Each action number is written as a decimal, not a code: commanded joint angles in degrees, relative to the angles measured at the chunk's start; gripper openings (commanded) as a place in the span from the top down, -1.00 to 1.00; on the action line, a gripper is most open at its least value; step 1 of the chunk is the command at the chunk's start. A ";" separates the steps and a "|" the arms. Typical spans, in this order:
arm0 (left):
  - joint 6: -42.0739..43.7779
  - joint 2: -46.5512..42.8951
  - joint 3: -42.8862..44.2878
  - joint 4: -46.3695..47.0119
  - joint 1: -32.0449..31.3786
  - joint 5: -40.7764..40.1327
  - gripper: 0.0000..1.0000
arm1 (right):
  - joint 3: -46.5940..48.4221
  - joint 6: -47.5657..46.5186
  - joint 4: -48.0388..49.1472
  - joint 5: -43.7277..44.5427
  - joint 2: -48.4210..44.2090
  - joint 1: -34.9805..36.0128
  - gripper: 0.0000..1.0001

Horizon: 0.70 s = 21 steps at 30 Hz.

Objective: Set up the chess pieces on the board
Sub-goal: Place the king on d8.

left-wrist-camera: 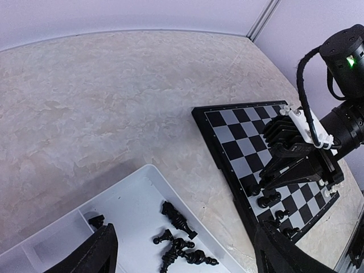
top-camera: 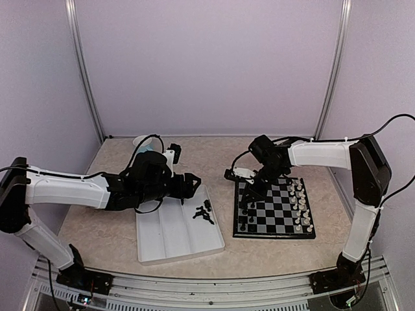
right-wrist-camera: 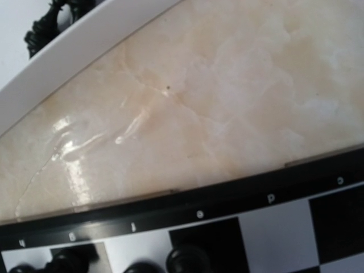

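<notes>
Chess pieces (left-wrist-camera: 176, 219): a black cluster lies loose in the right compartment of the white tray (top-camera: 168, 236); a few more stand along the left edge file of the board (top-camera: 272, 234); white pieces (top-camera: 300, 206) fill the board's right files; board sits on the table (top-camera: 97, 227) just right of the tray, apart from it; right gripper (left-wrist-camera: 266, 189) is down at the board's left edge, tips by a black piece, can't tell if it's clamped or released; left gripper (top-camera: 192, 184) is above the tray's far end near the cluster, fingers (left-wrist-camera: 99, 250) spread wide, nothing between them.
</notes>
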 commanded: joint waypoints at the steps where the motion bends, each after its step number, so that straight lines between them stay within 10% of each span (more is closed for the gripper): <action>1: -0.07 0.00 -0.02 0.59 0.20 0.38 -0.65 | 0.64 0.02 0.04 0.88 1.01 0.51 0.62; 21: -0.62 -0.54 1.03 -5.81 0.08 0.39 -0.63 | 3.62 0.07 -2.01 -1.19 -3.16 0.61 0.38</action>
